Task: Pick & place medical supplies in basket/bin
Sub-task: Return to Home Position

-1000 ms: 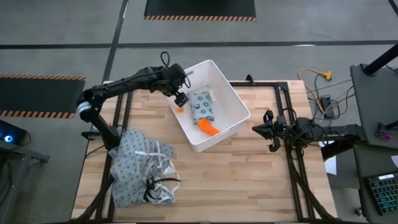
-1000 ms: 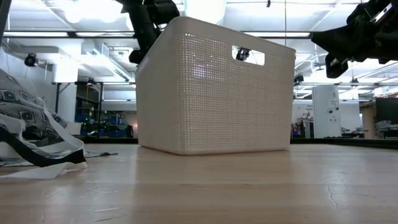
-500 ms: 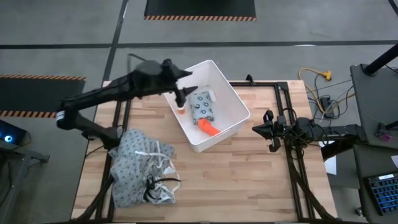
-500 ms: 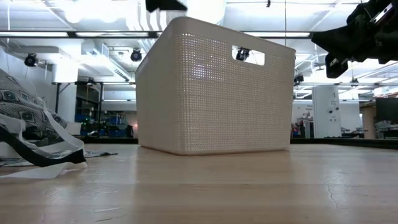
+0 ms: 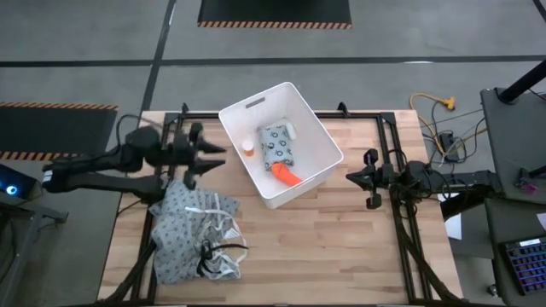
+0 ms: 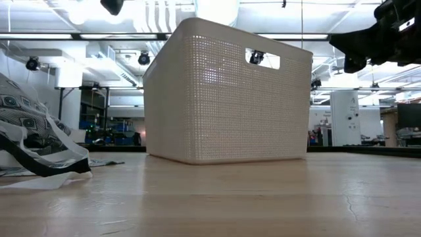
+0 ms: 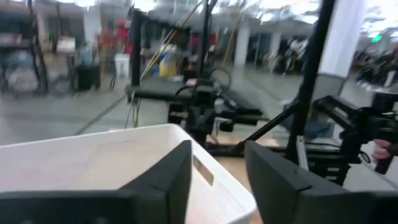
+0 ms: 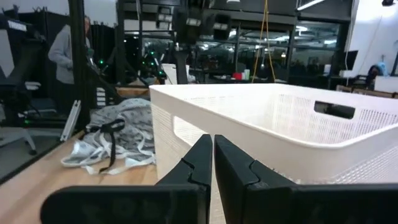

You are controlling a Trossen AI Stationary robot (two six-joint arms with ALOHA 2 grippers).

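Observation:
The white bin (image 5: 317,135) stands on the wooden table at the far middle. In it lie a pale blue-grey dotted packet (image 5: 277,147), an orange tapered piece (image 5: 288,176), an orange white-capped bottle (image 5: 247,147) and a small white piece (image 5: 292,130). My left gripper (image 5: 213,158) hovers left of the bin, open and with nothing in it, pointing at the bin's wall (image 7: 93,162). To the right of the bin my right gripper (image 5: 350,176) is shut with nothing in it, and it also points at the bin (image 8: 280,124).
A heap of grey patterned cloth with dark ties (image 5: 196,234) lies on the table's near left, below the left arm. Cables (image 5: 435,115) hang off the far right corner. Bare wood lies in front of the bin.
My left gripper has drawn back from over the bin's left rim toward the table's left edge, carrying nothing. The things in the bin lie as before. My right arm has kept still.

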